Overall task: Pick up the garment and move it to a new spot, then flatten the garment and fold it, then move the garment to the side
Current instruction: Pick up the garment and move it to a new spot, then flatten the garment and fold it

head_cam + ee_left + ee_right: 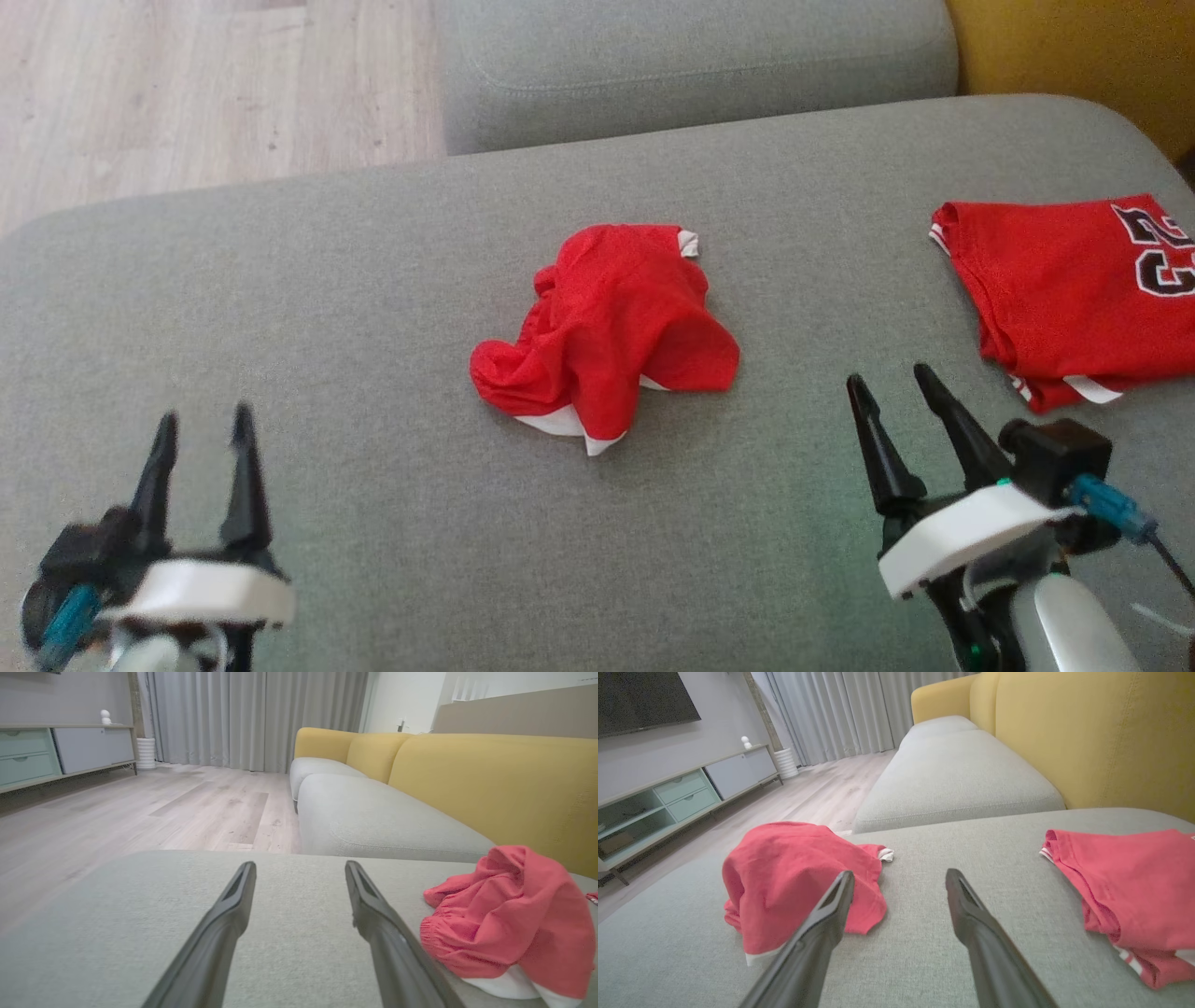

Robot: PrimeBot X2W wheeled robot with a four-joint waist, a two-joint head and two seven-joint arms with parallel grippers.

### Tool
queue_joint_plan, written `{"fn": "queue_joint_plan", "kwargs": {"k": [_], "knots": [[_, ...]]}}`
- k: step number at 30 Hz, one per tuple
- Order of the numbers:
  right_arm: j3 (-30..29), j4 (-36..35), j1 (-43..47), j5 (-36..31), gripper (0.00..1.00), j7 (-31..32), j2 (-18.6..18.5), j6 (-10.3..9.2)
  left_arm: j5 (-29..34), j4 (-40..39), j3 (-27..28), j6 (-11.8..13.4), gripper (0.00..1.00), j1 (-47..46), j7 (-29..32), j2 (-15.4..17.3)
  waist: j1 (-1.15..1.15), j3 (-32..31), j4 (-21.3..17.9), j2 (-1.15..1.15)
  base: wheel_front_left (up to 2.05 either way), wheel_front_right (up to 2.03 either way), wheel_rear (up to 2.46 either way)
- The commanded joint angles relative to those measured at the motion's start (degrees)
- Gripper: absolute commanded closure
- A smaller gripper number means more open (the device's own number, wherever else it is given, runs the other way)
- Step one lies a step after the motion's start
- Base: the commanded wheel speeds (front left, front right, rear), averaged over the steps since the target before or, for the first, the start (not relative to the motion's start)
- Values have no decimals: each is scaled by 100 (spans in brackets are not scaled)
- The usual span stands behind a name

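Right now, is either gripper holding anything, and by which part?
Nothing is held. The left gripper and right gripper both stand open over the grey cushion, clear of the crumpled red garment between them and of the numbered red jersey.

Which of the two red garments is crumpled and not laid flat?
The middle garment, bunched in a heap on the cushion. The right garment lies flat and shows a black number.
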Motion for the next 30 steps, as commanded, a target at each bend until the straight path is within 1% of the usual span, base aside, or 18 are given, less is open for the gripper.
{"fn": "queue_joint_plan", "kwargs": {"k": [1,6,14,20,24,29,30], "knots": [[59,-145,-35,29,0,31,44,-4,-56,-247,367,63,0,-47,-65,202,1,-61,36,0,0,0,0],[33,-110,69,35,0,49,69,-4,-164,-476,655,131,0,374,-68,170,1,-102,27,0,0,0,0],[23,-143,90,27,0,39,101,-4,-132,-617,637,134,0,521,-69,140,1,-59,-1,0,0,0,0],[239,-94,-155,45,0,175,102,-4,-117,-655,573,129,0,420,-58,116,1,97,80,0,0,0,0],[358,164,-685,68,0,575,143,-4,-71,-720,466,97,0,195,-39,78,1,365,256,0,0,0,0],[323,986,-1462,12,0,1112,214,-4,18,-757,259,13,0,-189,-25,-22,1,765,590,0,0,0,0],[323,986,-1462,12,0,1112,214,-4,18,-757,259,13,0,-189,-25,-22,1,765,590,0,0,0,0]]}}
